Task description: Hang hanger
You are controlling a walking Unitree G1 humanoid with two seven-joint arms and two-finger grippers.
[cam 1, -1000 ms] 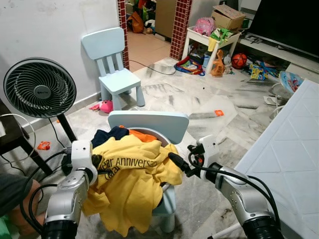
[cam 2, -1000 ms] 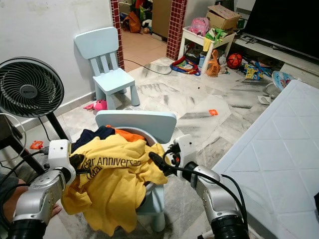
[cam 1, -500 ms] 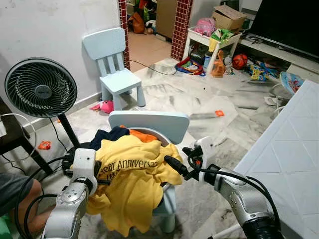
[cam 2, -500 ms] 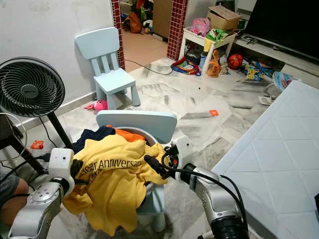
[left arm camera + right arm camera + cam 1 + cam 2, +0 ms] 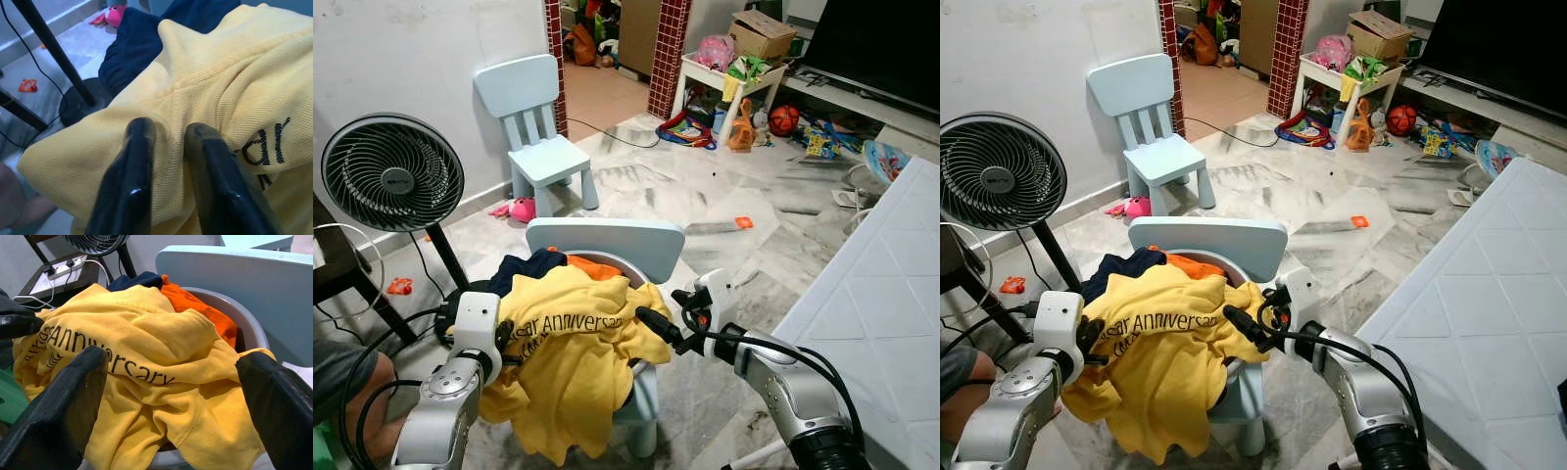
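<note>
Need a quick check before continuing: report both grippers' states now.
Left gripper: shut on the yellow shirt.
Right gripper: open, holding nothing.

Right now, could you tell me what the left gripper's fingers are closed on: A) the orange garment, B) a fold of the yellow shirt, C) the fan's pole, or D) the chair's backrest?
B: the left wrist view shows the left gripper pinching a ridge of the yellow shirt between its fingers.

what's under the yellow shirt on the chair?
Under the yellow shirt: a grey basin holding orange and navy clothes. Anything deeper, including a hanger, is covered.
</note>
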